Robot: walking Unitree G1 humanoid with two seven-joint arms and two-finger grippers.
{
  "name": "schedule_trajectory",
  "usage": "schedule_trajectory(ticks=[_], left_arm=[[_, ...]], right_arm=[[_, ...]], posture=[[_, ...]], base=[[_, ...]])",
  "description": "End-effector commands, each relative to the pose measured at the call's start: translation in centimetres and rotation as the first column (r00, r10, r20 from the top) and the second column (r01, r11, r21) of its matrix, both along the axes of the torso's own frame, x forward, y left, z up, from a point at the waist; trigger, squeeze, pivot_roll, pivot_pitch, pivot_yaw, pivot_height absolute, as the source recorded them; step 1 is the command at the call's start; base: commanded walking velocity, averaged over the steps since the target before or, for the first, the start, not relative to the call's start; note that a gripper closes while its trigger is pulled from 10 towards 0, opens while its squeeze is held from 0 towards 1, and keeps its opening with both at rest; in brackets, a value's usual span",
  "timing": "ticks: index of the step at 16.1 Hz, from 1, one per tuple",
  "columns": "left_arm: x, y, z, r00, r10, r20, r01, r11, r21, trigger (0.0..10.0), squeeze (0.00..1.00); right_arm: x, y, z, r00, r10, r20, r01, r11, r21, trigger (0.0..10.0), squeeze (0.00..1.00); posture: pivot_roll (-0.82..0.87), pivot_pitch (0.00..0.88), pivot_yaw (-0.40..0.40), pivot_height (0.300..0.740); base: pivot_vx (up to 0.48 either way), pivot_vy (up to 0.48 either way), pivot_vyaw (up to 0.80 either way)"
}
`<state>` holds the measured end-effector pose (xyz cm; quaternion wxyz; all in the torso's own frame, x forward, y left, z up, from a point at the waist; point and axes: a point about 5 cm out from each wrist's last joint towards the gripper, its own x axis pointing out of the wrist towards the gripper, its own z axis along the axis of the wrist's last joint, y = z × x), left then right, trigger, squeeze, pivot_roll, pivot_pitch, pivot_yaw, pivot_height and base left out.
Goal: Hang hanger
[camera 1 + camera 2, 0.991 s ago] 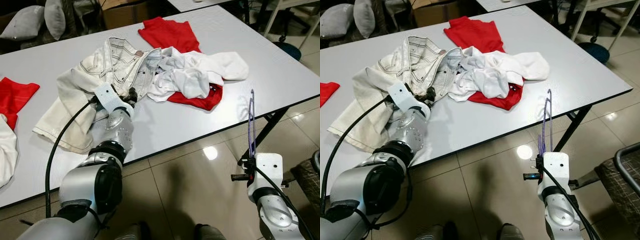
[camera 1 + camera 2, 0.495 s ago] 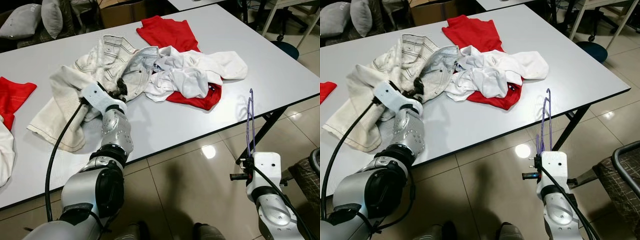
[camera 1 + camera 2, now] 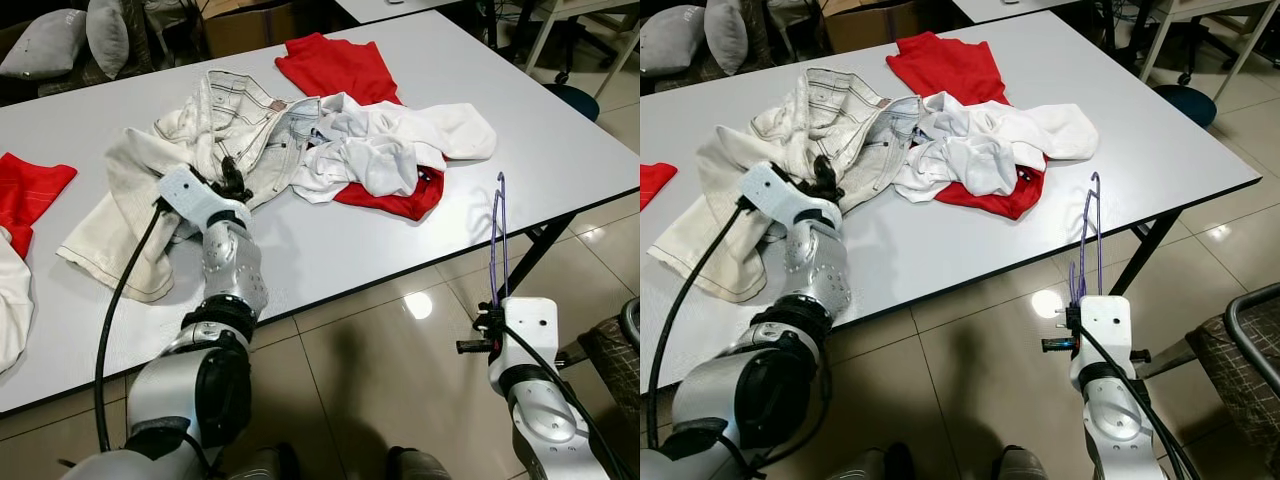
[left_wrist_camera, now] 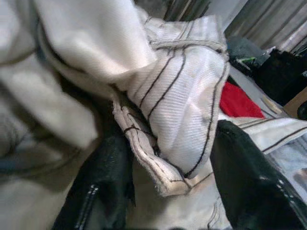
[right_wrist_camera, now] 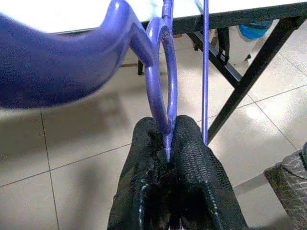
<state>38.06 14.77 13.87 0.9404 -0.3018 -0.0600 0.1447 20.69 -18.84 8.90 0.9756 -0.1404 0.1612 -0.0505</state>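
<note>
A purple hanger (image 3: 497, 240) stands upright off the table's front right edge, its hook (image 5: 163, 86) pinched in my shut right gripper (image 5: 168, 129), which is high over the floor (image 3: 492, 318). My left gripper (image 3: 232, 183) reaches over the table into a cream denim garment (image 3: 215, 110). In the left wrist view a stitched fold of that denim (image 4: 182, 110) lies between the two black fingers (image 4: 100, 187), which stand open around it.
On the white table (image 3: 330, 250) lie white garments (image 3: 390, 150) over a red shirt (image 3: 335, 65), with another red cloth (image 3: 30, 190) at the left edge. A black table leg (image 3: 530, 255) stands behind the hanger. A chair (image 3: 615, 350) is at far right.
My left gripper has moved a little, and the denim garment lies much as before. The right gripper with the hanger has hardly moved.
</note>
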Motion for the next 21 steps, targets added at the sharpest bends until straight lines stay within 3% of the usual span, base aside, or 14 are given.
schedule_trajectory(ticks=[1,3,5,8,12,13,14,15,17,18,21], left_arm=[[-0.1,0.3,-0.5,1.0,-0.011,-0.023,0.01,1.0,-0.02,0.0,0.0],[0.2,-0.6,-1.5,0.989,-0.088,-0.121,0.08,0.995,-0.065,0.0,0.0],[0.2,-0.9,-1.5,0.986,-0.102,-0.13,0.093,0.993,-0.073,0.0,0.0],[0.3,0.0,-1.0,0.992,-0.029,-0.121,0.025,0.999,-0.039,0.0,0.0],[0.7,0.5,0.1,0.998,-0.03,-0.062,0.026,0.998,-0.063,0.0,0.0],[0.9,0.1,0.3,0.997,-0.061,-0.05,0.057,0.995,-0.078,0.6,0.0],[1.0,-0.5,0.4,0.994,-0.103,-0.032,0.099,0.991,-0.094,3.4,0.0],[1.1,-1.1,0.6,0.99,-0.143,-0.019,0.14,0.985,-0.104,10.0,0.0],[1.2,-1.6,0.6,0.987,-0.156,-0.038,0.153,0.986,-0.07,10.0,0.0],[1.2,-1.5,0.8,0.988,-0.154,-0.016,0.152,0.984,-0.097,10.0,1.0],[1.3,-1.5,1.2,0.984,-0.175,0.022,0.177,0.978,-0.115,10.0,1.0]], right_arm=[[0.0,0.3,-0.6,1.0,0.01,-0.026,-0.01,1.0,0.011,10.0,0.0],[0.2,0.2,-0.6,1.0,0.011,-0.023,-0.011,1.0,0.008,10.0,0.0],[0.4,0.2,-0.5,1.0,0.009,-0.018,-0.009,1.0,0.006,10.0,0.0],[0.5,0.0,-0.4,1.0,0.002,-0.011,-0.002,1.0,0.004,10.0,0.0],[0.5,0.0,-0.5,1.0,-0.001,-0.009,0.001,1.0,0.004,10.0,0.0],[0.6,0.0,-0.5,1.0,-0.001,-0.008,0.001,1.0,0.004,10.0,0.0],[0.7,0.0,-0.5,1.0,-0.001,-0.006,0.001,1.0,0.005,10.0,0.0],[0.8,0.0,-0.5,1.0,0.0,-0.004,0.0,1.0,0.005,10.0,0.0],[0.8,0.0,-0.4,1.0,-0.001,-0.001,0.001,1.0,0.004,10.0,0.0],[0.7,0.0,-0.5,1.0,-0.002,-0.001,0.002,1.0,0.004,10.0,0.0],[0.5,0.0,-0.6,1.0,-0.007,-0.004,0.007,1.0,0.005,10.0,0.0]], posture=[[-0.2,0.117,0.105,0.74],[-0.2,0.111,0.106,0.74],[-0.2,0.105,0.11,0.74],[-0.2,0.097,0.117,0.74],[-0.2,0.091,0.116,0.74],[-0.2,0.091,0.116,0.74],[-0.2,0.088,0.116,0.74],[-0.2,0.087,0.116,0.74],[-0.2,0.088,0.12,0.74],[-0.2,0.088,0.121,0.74],[-0.21,0.093,0.127,0.74]], base=[[0.0,0.0,0.0],[0.0,0.0,0.0],[0.0,0.0,0.0],[0.0,0.0,0.0],[0.0,0.0,0.0],[0.0,0.0,0.0],[0.0,0.0,0.0],[0.0,0.0,0.0],[0.0,0.0,0.0],[0.0,0.0,0.0],[0.0,0.0,0.0]])
